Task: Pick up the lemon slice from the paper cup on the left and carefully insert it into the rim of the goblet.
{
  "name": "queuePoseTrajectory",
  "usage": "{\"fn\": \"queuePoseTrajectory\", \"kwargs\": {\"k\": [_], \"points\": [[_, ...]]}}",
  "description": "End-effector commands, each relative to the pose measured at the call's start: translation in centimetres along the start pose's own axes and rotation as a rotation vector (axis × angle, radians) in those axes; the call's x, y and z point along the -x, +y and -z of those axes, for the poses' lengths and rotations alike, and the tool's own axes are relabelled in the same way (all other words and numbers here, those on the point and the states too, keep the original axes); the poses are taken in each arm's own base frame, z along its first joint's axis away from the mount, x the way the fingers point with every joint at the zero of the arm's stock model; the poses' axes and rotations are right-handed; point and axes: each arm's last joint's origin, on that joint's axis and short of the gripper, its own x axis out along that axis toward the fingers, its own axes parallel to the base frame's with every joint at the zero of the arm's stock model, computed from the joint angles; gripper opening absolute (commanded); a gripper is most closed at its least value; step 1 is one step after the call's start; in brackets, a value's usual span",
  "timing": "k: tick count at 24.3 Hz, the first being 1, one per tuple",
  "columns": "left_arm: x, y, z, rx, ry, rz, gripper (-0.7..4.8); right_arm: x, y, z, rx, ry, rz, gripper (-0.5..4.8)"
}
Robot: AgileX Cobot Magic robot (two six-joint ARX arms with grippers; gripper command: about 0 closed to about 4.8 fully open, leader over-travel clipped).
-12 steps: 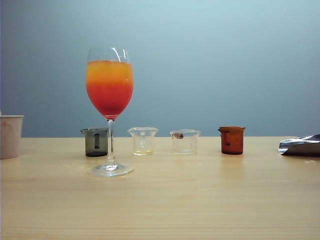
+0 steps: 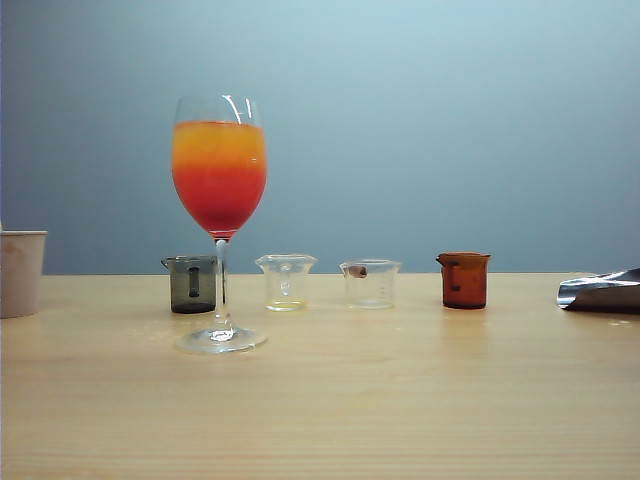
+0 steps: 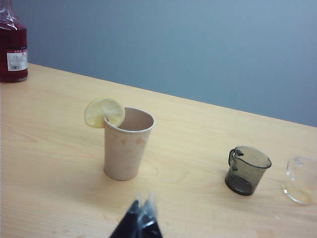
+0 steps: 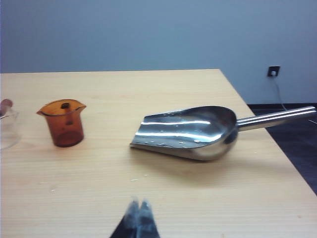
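Yellow lemon slice sits wedged on the rim of the paper cup, far left on the table, untouched. Well to its right stands the goblet, orange over red, nothing on its rim yet. Left gripper hangs back near the cup, fingertips pressed together, empty. Right gripper is pinched closed too, over by the metal scoop. All still to do: grasp, carry, slot.

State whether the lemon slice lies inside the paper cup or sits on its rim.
On the rim: the lemon slice stands upright, wedged over the cup's edge, mostly outside.
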Motion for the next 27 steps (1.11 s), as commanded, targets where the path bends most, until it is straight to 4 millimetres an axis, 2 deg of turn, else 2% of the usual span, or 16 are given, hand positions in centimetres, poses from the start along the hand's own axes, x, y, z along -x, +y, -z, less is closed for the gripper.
{"fn": "queuePoseTrajectory", "kwargs": {"k": [1, 5, 9, 10, 14, 19, 22, 27], "points": [[0.2, -0.2, -0.9, -0.002, -0.004, 0.008, -0.05, 0.2, 0.0, -1.4, -0.005, -0.055, 0.002, -0.05], [1.1, -0.8, -4.4, -0.061, -0.013, -0.006, -0.05, 1.0, 0.4, -4.6, -0.006, 0.016, -0.030, -0.05], [1.5, -1.1, -6.7, -0.069, -0.020, -0.017, -0.05, 0.9, 0.8, -7.4, -0.008, -0.052, -0.077, -0.05], [1.4, -1.3, -7.8, -0.069, -0.011, -0.017, -0.05, 0.9, 1.1, -8.6, -0.009, -0.077, -0.117, -0.05], [1.0, -1.9, -10.0, -0.099, 0.027, 0.032, -0.05, 0.5, 1.9, -11.0, -0.009, -0.079, -0.208, -0.05], [-0.4, -2.5, -12.5, -0.191, 0.096, 0.110, -0.05, -1.0, 3.4, -13.6, -0.007, -0.034, -0.314, -0.05], [-2.6, -2.9, -14.3, -0.212, 0.148, 0.168, -0.05, -2.4, 5.3, -16.3, -0.004, -0.018, -0.420, -0.05], [-5.2, -3.1, -15.4, -0.274, 0.203, 0.178, -0.05, -3.6, 8.0, -18.0, 0.065, -0.006, -0.547, -0.05]]}}
